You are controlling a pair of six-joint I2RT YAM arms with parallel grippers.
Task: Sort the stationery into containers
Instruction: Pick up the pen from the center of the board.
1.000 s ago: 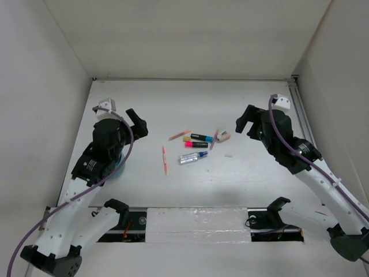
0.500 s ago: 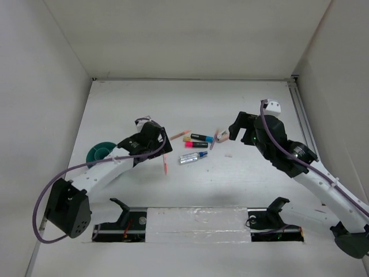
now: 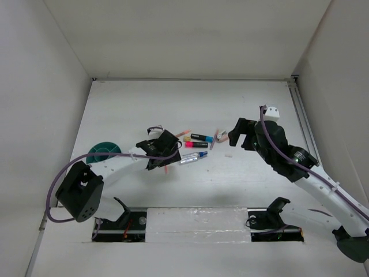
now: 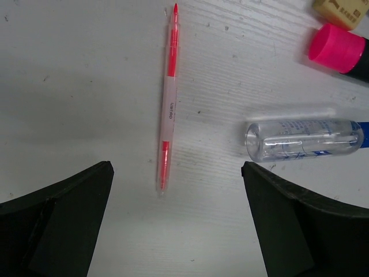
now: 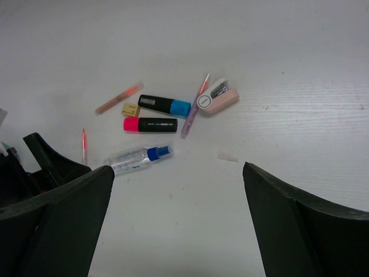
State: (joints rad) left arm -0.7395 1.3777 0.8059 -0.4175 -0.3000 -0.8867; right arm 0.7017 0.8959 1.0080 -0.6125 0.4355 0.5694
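Observation:
The stationery lies in a loose cluster mid-table. My left gripper [image 4: 176, 193] hangs open just above a thin red-pink pen [image 4: 168, 98], whose lower end points into the gap between the jaws. Right of that pen lies the clear blue-capped bottle [image 4: 304, 139], then a pink-ended black marker [image 4: 337, 49] and a beige eraser [image 4: 340, 7]. My right gripper [image 5: 177, 190] is open and empty, higher up and to the right of the cluster. Its view shows an orange pencil [image 5: 119, 98], a blue-ended marker [image 5: 164, 105] and the pink-ended marker [image 5: 150, 124]. The teal cup [image 3: 104, 150] stands at far left.
A pinkish stapler-like item [image 5: 218, 98] and a pale purple pen [image 5: 195, 107] lie at the cluster's right end, with a small clear cap [image 5: 227, 156] loose below them. White walls enclose the table on three sides. The left arm stretches from the cup's side toward the cluster.
The left arm has swung right, from over the cup to low over the red-pink pen, uncovering the cup. The right gripper has moved left and down toward the cluster.

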